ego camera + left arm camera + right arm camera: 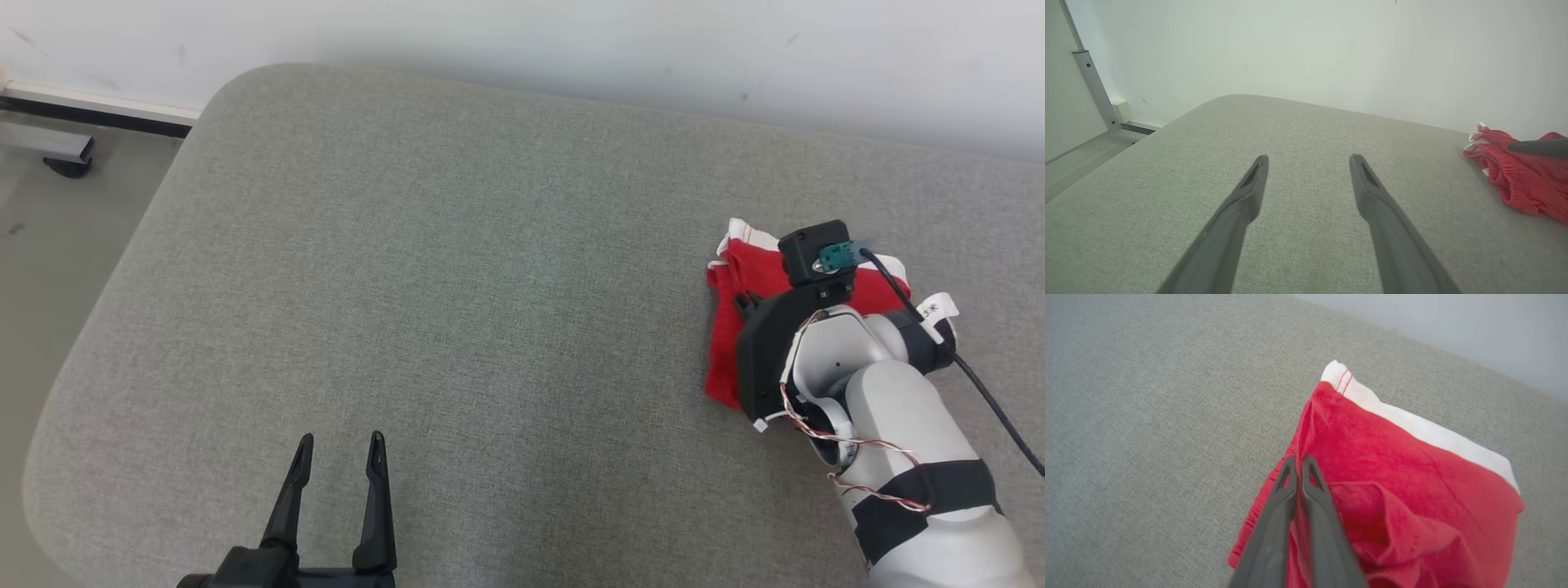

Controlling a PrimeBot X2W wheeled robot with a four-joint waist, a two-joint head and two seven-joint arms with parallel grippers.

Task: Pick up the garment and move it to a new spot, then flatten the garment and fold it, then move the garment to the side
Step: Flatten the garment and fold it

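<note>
You've got soft, even light all round: bright, no glare, no hard shadows, just a faint dim band where the pale grey woven cushion [490,286] meets the plain white wall [571,33]. Head view is crisp. In the left wrist view the wide lens tips the grey metal post [1094,87] over, and the left gripper [1309,160] goes mushy toward the bottom edge. Right wrist view's a bit soft, and the crumpled red cloth garment with white trim [1404,477] is so saturated its folds smear.

The right forearm [914,408] is glossy white, banded black, trailing red-white wires [867,445]. The left gripper [341,441] has slim dark fingers [287,506].
</note>
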